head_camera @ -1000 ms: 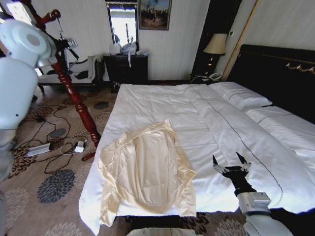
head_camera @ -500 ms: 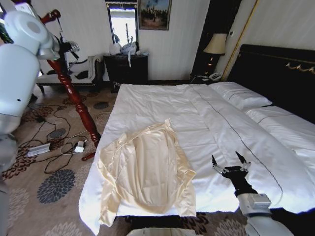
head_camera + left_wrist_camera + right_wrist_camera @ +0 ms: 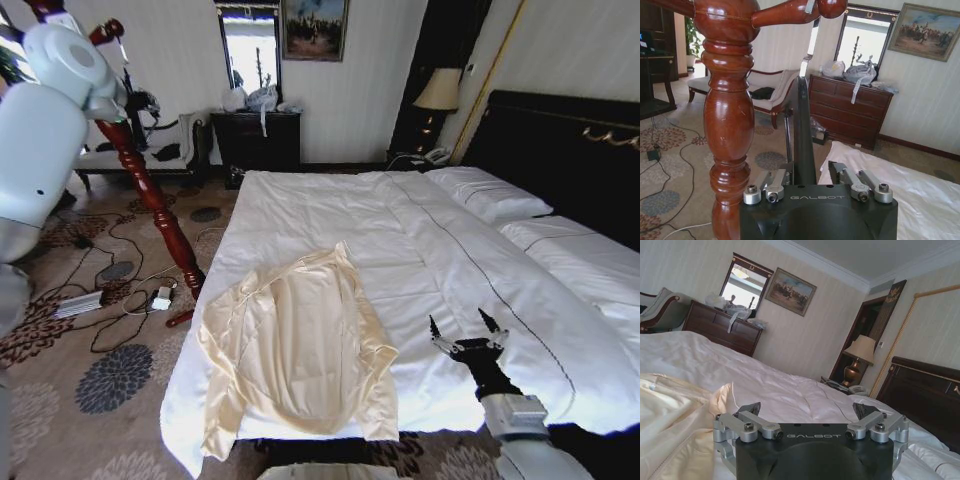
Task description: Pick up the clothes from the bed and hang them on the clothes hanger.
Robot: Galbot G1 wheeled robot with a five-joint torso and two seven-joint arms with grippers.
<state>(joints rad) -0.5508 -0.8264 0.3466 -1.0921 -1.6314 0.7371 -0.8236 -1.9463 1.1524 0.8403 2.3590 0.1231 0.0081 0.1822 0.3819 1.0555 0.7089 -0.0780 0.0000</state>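
The clothes (image 3: 290, 350), a cream-yellow satiny top, lie spread flat on the near left part of the bed (image 3: 420, 230); in the right wrist view the clothes (image 3: 670, 415) lie beside the gripper. My right gripper (image 3: 467, 328) hovers open over the white duvet to the right of the top, its jaws wide apart (image 3: 807, 409) with nothing between them. My left gripper (image 3: 138, 102) is raised at the far left beside the dark-red coat stand (image 3: 150, 195). In the left wrist view it (image 3: 807, 175) is closing on the black clothes hanger (image 3: 804, 125), whose silver hook (image 3: 809, 45) points up near the stand's peg.
Cables and a power strip (image 3: 80, 303) litter the patterned carpet left of the bed. A dark dresser (image 3: 258, 138) and a sofa (image 3: 150, 150) stand at the far wall. Pillows (image 3: 490, 195), a dark headboard (image 3: 560, 150) and a lamp (image 3: 437, 92) are on the right.
My left arm has shifted down and back a little beside the coat stand. The right gripper and the clothes have stayed put.
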